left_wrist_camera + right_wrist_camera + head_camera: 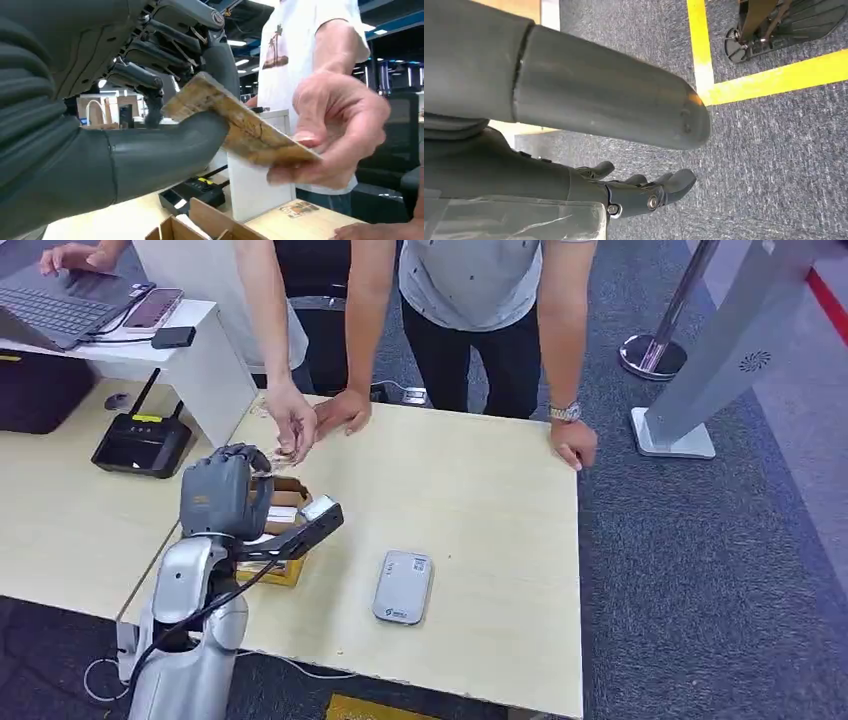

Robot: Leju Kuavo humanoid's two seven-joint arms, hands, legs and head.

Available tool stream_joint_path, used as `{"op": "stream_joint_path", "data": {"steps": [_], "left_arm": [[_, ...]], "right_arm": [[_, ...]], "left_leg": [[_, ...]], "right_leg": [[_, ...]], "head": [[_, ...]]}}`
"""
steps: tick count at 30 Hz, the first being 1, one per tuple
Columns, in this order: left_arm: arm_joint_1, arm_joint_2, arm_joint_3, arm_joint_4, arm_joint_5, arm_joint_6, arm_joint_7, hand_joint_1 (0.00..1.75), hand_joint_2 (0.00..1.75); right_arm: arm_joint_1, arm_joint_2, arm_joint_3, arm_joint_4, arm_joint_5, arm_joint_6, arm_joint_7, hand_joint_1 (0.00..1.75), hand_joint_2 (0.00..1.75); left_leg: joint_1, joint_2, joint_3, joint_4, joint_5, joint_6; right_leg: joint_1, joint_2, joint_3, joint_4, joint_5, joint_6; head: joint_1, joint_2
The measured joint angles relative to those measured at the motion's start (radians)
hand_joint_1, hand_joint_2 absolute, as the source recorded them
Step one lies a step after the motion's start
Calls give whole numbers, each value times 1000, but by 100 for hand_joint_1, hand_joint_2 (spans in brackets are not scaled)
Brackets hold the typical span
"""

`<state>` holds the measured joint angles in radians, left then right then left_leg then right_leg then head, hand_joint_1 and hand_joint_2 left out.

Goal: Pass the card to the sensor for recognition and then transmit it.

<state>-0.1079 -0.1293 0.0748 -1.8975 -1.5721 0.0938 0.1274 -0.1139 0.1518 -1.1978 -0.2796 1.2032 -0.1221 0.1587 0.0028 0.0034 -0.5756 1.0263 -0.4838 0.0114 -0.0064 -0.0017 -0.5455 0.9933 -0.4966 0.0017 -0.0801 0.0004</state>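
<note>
Two hands meet on one thin tan card with a mottled brown print [245,127]: the left robot hand [225,490] pinches its near end between the thick grey thumb [165,150] and the darker fingers [150,80], while a person's hand [335,125] grips the far end between thumb and fingertips. In the head view this exchange sits above the far left part of the pale wooden table [480,500], where the person's hand reaches down to the raised left robot hand and the card is mostly hidden between them. Just below the left robot hand lies an open brown cardboard box [285,530], holding white contents I cannot identify. A flat grey rectangular sensor device with rounded corners [402,586] lies on the table nearer the front edge, well apart from the card. Another person in a grey patterned shirt [470,280] leans both hands on the far edge of the table. On a table to the left stands a black device with two antennas [143,440]. The right robot hand [639,192] hangs over dark grey carpet [774,150] marked with yellow lines [764,80]; its fingers are loosely extended and apart, holding nothing
</note>
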Motion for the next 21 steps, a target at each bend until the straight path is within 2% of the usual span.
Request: {"op": "stream_joint_path", "data": {"steps": [12,17,21], "left_arm": [[0,-2,-15,0,0,0,0,175,175],[1,-6,-19,0,0,-5,-18,175,175],[7,-5,-49,5,0,-9,-3,175,175]], "right_arm": [[0,0,3,0,0,0,0,0,0],[0,0,6,0,1,3,1,0,0],[0,0,6,0,2,3,0,0,0]], "left_leg": [[0,0,0,0,0,0],[0,0,0,0,0,0],[0,0,0,0,0,0]], "right_leg": [[0,0,0,0,0,0],[0,0,0,0,0,0],[0,0,0,0,0,0]], "head": [[0,0],[0,0],[0,0]]}}
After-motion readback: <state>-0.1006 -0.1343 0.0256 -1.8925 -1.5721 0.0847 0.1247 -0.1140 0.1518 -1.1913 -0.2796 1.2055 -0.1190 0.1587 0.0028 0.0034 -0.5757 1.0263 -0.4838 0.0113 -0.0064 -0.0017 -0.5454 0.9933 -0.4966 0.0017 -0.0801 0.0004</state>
